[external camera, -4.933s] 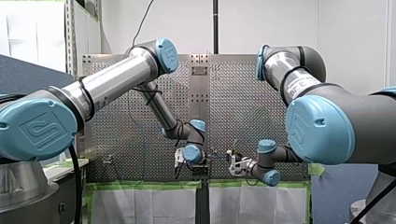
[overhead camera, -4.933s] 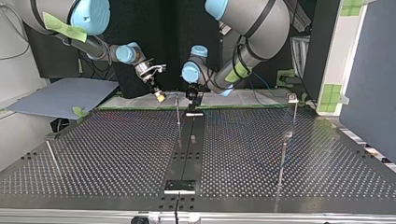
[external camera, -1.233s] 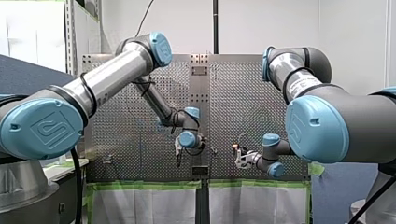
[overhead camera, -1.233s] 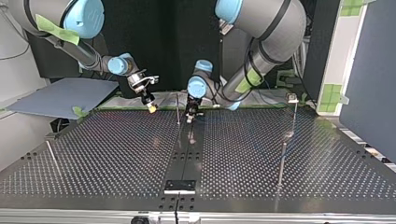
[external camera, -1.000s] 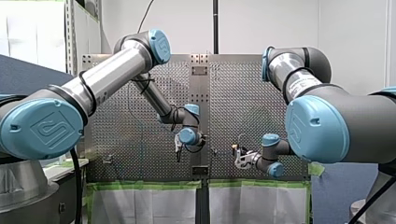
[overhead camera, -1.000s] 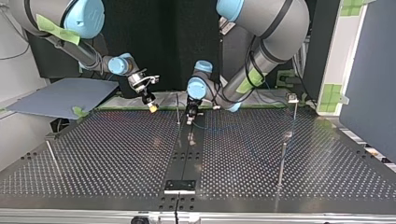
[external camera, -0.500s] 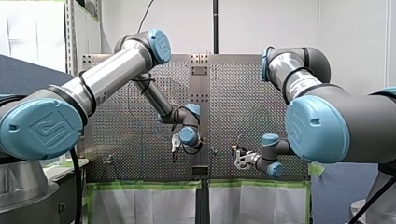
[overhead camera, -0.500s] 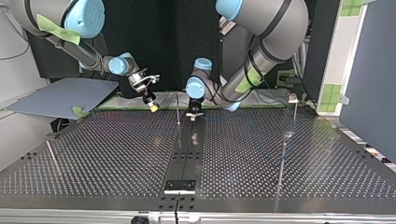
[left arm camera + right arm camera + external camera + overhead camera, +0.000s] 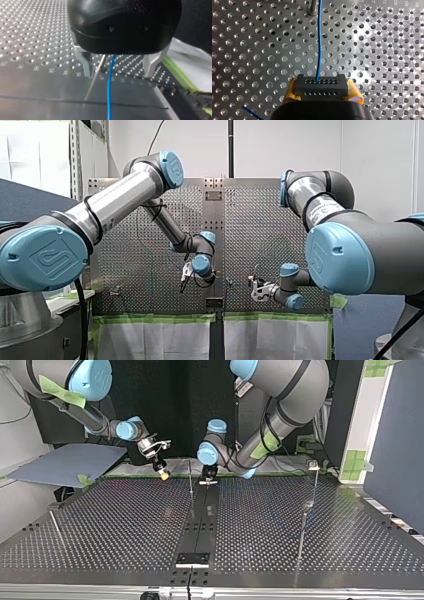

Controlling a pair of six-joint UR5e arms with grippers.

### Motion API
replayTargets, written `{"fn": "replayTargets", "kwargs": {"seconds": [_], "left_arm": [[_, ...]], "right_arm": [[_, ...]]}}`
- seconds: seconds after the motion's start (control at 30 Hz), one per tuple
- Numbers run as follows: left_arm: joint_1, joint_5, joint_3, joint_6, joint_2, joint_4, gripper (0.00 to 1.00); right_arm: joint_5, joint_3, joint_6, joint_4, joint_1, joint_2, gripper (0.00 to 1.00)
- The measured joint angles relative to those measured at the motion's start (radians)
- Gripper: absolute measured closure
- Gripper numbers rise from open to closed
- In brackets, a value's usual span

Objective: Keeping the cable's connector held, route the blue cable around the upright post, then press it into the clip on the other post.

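a dark perforated bench (image 9: pixel 125 525) fills the scene. my left claw (image 9: pixel 118 73), spread wide, hangs by the upright post (image 9: pixel 190 477). the blue cable (image 9: pixel 319 45) runs loose through its gap, beside what seems to be that post. my right claw (image 9: pixel 322 88) clamps the connector (image 9: pixel 321 83), and the cable leads off it past the post's base.

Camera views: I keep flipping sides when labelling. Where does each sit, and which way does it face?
Front: behind the arms, looking over the table; my left arm at left, my right arm at right.
Top: across the table, facing the arms, sides crossed; my right gripper at left.
Left wrist: on my left arm, looks along my left gripper, open around the blue cable.
Right wrist: on my right arm, looks along my right gripper, shut on the connector.
Both wrist views share the blue cable and the upright post.
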Motion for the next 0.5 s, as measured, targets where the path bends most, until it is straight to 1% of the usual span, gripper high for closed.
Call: {"fn": "replayTargets", "kwargs": {"seconds": [0.1, 0.3, 0.5], "left_arm": [[-0.004, 0.012, 0.0, 0.006, 0.0, -0.01, 0.0], [-0.021, 0.051, -0.006, 0.023, 0.0, -0.036, 0.0], [-0.026, 0.083, -0.044, 0.022, 0.001, -0.019, 0.0]], "right_arm": [[0.0, 0.0, 0.0, 0.0, -0.001, 0.0, 1.0], [-0.001, 0.0, 0.0, 0.001, -0.002, 0.0, 1.0], [-0.006, 0.0, 0.0, 0.001, -0.003, 0.0, 1.0]]}}
